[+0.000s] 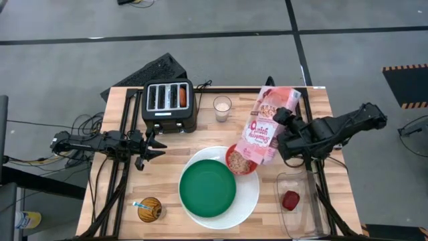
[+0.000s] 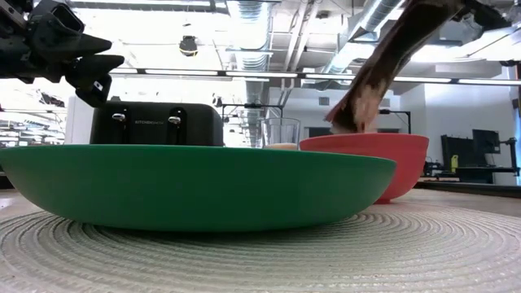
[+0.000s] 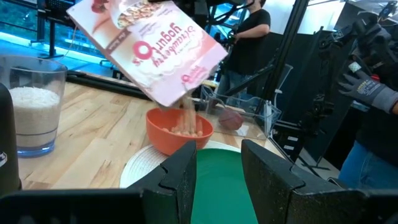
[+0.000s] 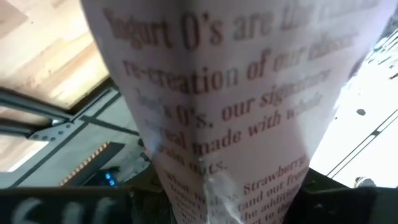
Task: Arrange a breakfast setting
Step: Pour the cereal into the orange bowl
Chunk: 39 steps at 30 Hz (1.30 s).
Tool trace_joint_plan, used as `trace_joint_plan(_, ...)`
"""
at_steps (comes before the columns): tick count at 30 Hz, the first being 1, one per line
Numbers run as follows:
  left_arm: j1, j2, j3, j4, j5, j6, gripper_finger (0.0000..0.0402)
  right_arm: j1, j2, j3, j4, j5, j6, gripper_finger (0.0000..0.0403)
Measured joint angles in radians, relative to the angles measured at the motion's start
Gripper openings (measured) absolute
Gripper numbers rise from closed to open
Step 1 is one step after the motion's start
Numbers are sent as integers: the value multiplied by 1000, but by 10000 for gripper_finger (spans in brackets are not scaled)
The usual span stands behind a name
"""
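On the left side of the wooden bench point(image 1: 120, 194), the left pincer point(image 1: 155, 146) hangs in the air with its two fingers spread apart, holding nothing. Near the front edge, a ribbed orange cup sits with a blue-handled spoon point(image 1: 143, 205) across it. Behind the left pincer sits a black toaster point(image 1: 169, 105), and beside that a glass of white grains. In the middle is the large white round plate point(image 1: 249, 201), and the smaller green plate point(image 1: 207, 188) sits on top of it. The small red bowl point(image 1: 241, 161) rests on the back edge of the white plate, touching the green plate's rim. A pink cereal bag point(image 1: 266, 125) is tipped over the bowl, and cereal is falling in. The right pincer point(image 1: 287, 137) is clamped on that bag. Farther right, the dark-red fruit point(image 1: 290, 200) sits in a clear tray point(image 1: 299, 215).
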Motion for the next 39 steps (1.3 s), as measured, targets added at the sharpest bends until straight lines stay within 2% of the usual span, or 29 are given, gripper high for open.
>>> trace_joint_plan(14, 0, 0, 0, 0, 0, 0, 113, -5, -23, 0, 1, -13, 25, 172)
trace_joint_plan(24, 0, 0, 0, 0, 0, 0, 113, -10, -88, 0, 1, -79, 33, 172)
trace_joint_plan(39, 0, 0, 0, 0, 0, 0, 113, -100, -226, 0, 1, -225, 51, 172)
